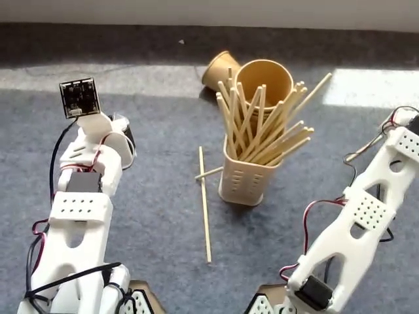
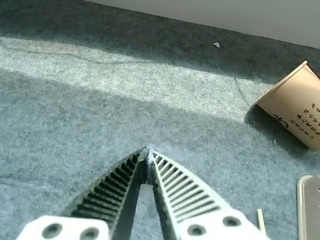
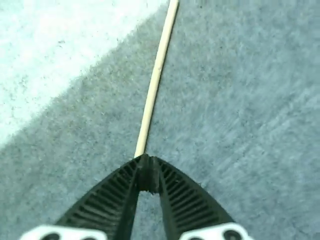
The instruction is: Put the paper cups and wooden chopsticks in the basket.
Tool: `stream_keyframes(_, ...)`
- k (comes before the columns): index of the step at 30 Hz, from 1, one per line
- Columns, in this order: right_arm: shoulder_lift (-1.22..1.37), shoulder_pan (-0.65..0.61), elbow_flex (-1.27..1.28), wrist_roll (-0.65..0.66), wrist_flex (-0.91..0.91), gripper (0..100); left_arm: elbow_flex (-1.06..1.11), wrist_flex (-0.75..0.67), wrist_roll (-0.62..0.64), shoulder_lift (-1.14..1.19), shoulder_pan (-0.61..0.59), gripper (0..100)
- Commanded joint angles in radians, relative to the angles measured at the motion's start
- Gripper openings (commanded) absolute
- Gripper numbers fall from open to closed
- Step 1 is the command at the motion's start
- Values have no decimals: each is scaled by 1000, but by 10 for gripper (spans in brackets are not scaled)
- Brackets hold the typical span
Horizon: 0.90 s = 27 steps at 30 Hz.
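Fallen paper cup point(image 2: 295, 112) is cut off at the view's edge beyond the left gripper point(image 2: 148, 151), tips pressed together, empty. Right gripper point(image 3: 145, 160) is shut, empty, at one end of a chopstick point(image 3: 156, 80) on the carpet point(image 3: 240, 100); its long axis runs straight away from the tips.

Splayed chopsticks point(image 1: 275, 140) apparently crowd basket point(image 1: 242, 186) mouth.

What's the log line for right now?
left hand: shut, empty | right hand: shut, empty | basket: upright, holds chopsticks
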Motion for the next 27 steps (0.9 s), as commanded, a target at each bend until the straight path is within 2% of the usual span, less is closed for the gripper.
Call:
stream_keyframes(1,-150,4,-137,-60,30,4,-7,-20,5,-10,18,8)
stream_keyframes(7,-572,-1,-122,-104,163,4,-7,-25,5,-4,18,8)
stream_keyframes(12,-966,-105,-113,-101,346,4,-7,-25,5,-4,18,8)
stream_keyframes(14,-1050,-120,-87,-97,344,4,-5,-18,5,-4,18,8)
stream_keyframes(17,-1064,-90,30,-60,332,7,-5,-17,5,-4,18,8)
stream_keyframes(20,-975,-68,291,-25,272,9,-5,-17,6,-4,18,8)
stream_keyframes(24,-779,-31,616,-18,61,9,-5,-17,6,-5,18,8)
stream_keyframes(27,-651,-13,677,-20,-77,10,-5,-17,6,-4,18,8)
